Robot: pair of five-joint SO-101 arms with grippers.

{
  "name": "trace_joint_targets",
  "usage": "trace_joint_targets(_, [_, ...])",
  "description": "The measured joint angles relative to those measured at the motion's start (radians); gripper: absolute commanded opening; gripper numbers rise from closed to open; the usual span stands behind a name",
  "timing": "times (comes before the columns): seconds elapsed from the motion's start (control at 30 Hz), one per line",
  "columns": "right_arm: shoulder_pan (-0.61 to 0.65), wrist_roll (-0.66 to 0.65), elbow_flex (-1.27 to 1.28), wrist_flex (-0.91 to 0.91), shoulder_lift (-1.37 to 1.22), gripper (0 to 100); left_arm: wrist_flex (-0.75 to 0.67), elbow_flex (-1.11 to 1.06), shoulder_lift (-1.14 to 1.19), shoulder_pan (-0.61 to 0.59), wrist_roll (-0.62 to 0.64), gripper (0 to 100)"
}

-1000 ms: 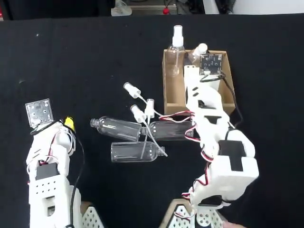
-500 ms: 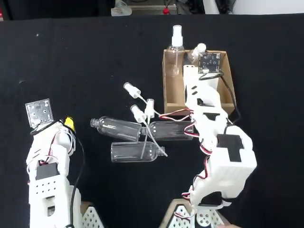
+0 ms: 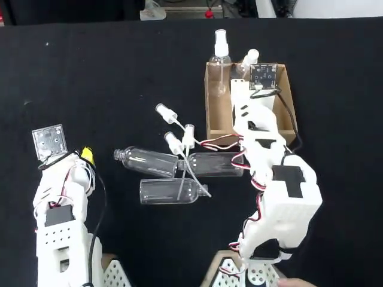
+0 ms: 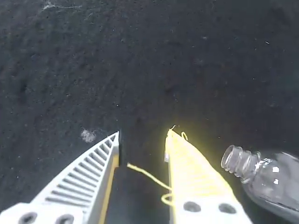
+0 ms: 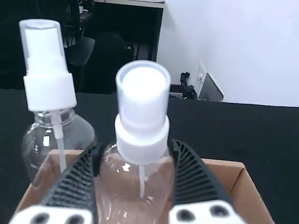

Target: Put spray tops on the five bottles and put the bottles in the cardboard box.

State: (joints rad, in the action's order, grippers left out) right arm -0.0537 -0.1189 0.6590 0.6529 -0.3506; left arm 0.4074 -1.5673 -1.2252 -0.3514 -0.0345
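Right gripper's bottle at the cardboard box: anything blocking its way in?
Nothing visible does. The right gripper is shut on a capped bottle at the cardboard box; the other capped bottle stands beside it, at the box's far left corner. The arm hides the box floor underneath.

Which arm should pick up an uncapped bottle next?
Left. The open left hand lies by the clear plastic bottle's neck; the right hand grips a capped bottle at the brown cardboard box.

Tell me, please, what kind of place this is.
Probably a robotics lab or workroom. A left arm and a right arm stand at a black-covered table; the right claw grips a spray bottle at a cardboard box; a white wall and dark furniture lie behind.
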Motion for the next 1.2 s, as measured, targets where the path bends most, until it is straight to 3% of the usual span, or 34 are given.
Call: trace_joint_targets(1.2, [-0.023,0.000,-0.009,0.000,0.000,1.5,0.000,0.000,0.000,0.000,0.000,16])
